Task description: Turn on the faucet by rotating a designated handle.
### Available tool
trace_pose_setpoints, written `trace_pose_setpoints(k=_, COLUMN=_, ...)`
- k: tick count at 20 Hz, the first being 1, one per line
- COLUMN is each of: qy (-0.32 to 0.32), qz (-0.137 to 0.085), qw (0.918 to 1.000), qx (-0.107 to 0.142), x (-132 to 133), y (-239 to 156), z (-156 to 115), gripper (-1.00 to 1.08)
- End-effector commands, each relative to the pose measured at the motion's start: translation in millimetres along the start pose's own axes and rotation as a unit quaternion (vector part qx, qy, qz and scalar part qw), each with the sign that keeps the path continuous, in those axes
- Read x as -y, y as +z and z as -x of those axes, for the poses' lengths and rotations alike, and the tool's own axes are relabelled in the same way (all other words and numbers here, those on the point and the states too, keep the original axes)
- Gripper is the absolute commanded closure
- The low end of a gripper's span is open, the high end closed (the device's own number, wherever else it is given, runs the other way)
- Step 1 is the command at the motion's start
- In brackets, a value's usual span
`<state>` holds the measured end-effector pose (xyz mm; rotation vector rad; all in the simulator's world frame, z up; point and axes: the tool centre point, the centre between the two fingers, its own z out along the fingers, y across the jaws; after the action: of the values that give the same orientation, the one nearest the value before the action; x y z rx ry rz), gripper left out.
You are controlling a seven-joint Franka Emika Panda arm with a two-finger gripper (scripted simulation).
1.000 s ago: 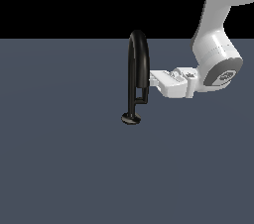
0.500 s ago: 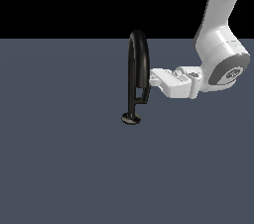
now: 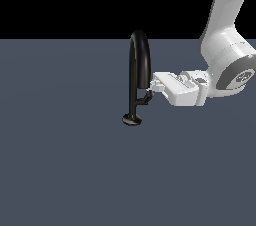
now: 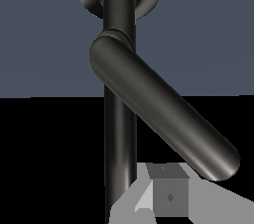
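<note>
The glossy black faucet (image 3: 133, 75) stands on its small round base (image 3: 132, 119) in the middle of the exterior view, its gooseneck arching above. The short bent handle (image 3: 145, 99) juts from the lower stem toward the exterior view's right. My gripper (image 3: 153, 88) reaches in level from the right, its tip against the handle's upper end. Its fingers look closed together with nothing between them. In the wrist view the stem (image 4: 119, 134) and the slanted handle (image 4: 158, 114) fill the picture, with a grey fingertip (image 4: 168, 196) right by the handle's free end.
The faucet stands on a flat dark grey-blue surface (image 3: 60, 170). My white arm (image 3: 225, 45) comes down from the upper right of the exterior view. Nothing else shows.
My wrist and forearm have drifted slightly toward the exterior view's right. The gripper tip has stayed at the handle. The faucet's handle has swung from upright to a slant.
</note>
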<state>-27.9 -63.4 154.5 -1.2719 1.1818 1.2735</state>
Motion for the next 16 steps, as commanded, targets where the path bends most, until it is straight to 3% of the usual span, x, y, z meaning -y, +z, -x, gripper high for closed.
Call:
trace_pose_setpoints(k=1, qy=0.012, qz=0.001, qw=0.9999, qx=0.003, x=-17, y=0, z=-13, gripper=1.08)
trace_pose_setpoints(k=4, qy=0.013, qz=0.001, qw=0.9999, qx=0.004, x=-29, y=0, z=-18, gripper=1.08)
trace_pose_setpoints(k=6, qy=0.002, qz=0.001, qw=1.0, qx=0.001, x=-19, y=0, z=-8, gripper=1.08)
trace_pose_setpoints(k=16, qy=0.013, qz=0.001, qw=0.9999, qx=0.004, x=-47, y=0, z=-71, gripper=1.08)
